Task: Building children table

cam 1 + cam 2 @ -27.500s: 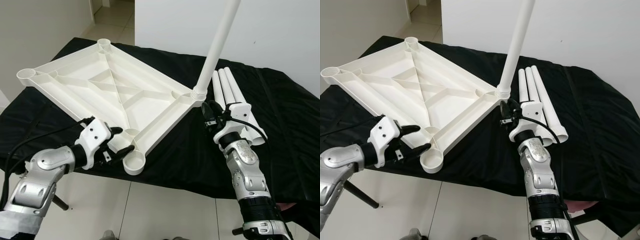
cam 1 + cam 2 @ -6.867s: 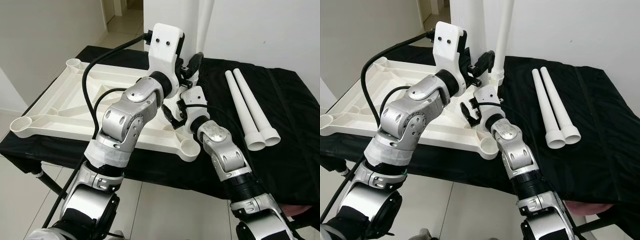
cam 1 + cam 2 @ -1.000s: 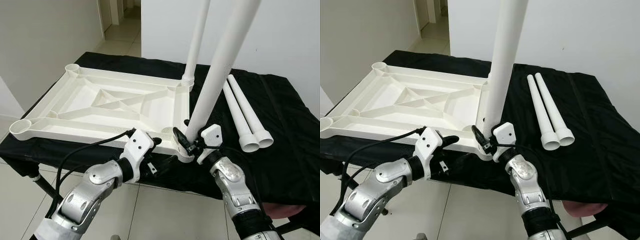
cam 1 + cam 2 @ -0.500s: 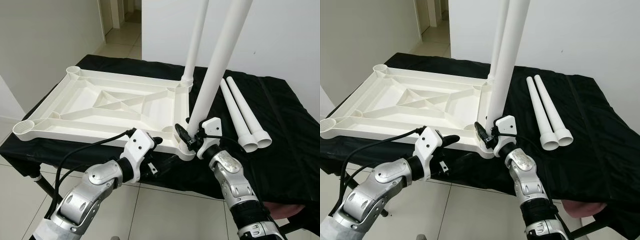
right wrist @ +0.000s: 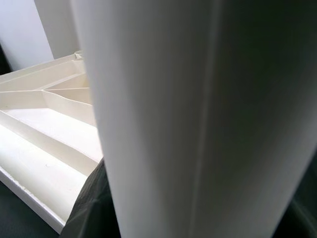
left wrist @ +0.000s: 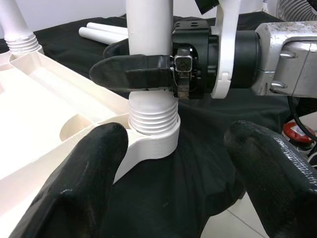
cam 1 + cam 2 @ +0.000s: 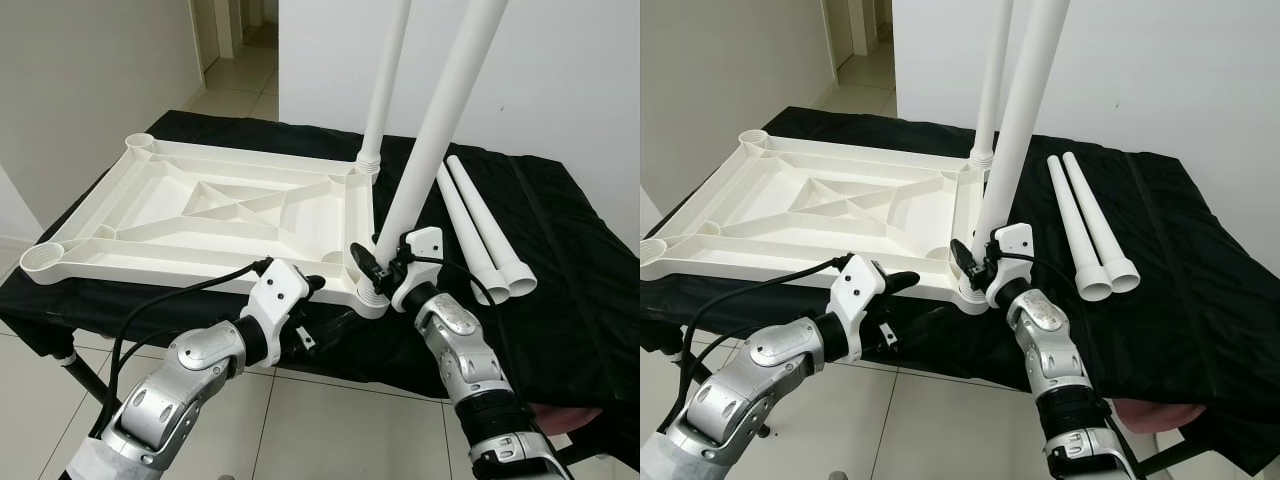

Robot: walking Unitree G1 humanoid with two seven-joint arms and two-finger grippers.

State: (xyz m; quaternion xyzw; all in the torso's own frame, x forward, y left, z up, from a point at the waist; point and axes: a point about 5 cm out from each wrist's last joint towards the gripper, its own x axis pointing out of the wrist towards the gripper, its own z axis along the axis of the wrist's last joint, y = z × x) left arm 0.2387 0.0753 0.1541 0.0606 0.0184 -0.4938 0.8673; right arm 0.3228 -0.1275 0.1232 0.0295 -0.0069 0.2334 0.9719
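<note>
The white tabletop point(image 7: 200, 210) lies upside down on a black-covered table. One white leg point(image 7: 385, 80) stands in its far right corner socket. A second leg point(image 7: 440, 120) stands tilted in the near right corner socket point(image 6: 148, 144), its threaded end point(image 6: 152, 116) resting in the socket's mouth. My right gripper point(image 7: 380, 265) is shut on this leg just above the thread. My left gripper point(image 7: 308, 312) is open at the tabletop's front edge, its fingers point(image 6: 84, 183) spread on either side of that socket without touching it. Up close in the right wrist view are the held leg point(image 5: 188, 119) and the tabletop's ribs point(image 5: 44, 124).
Two loose legs point(image 7: 480, 235) lie side by side on the black cloth point(image 7: 570, 270) to the right of the tabletop. The table's front edge is just below both grippers, with tiled floor point(image 7: 330, 420) beneath. A white wall stands behind.
My right wrist has turned and come down slightly with the leg, which now stands a little straighter in the near right socket. The left gripper has moved across and risen slightly.
</note>
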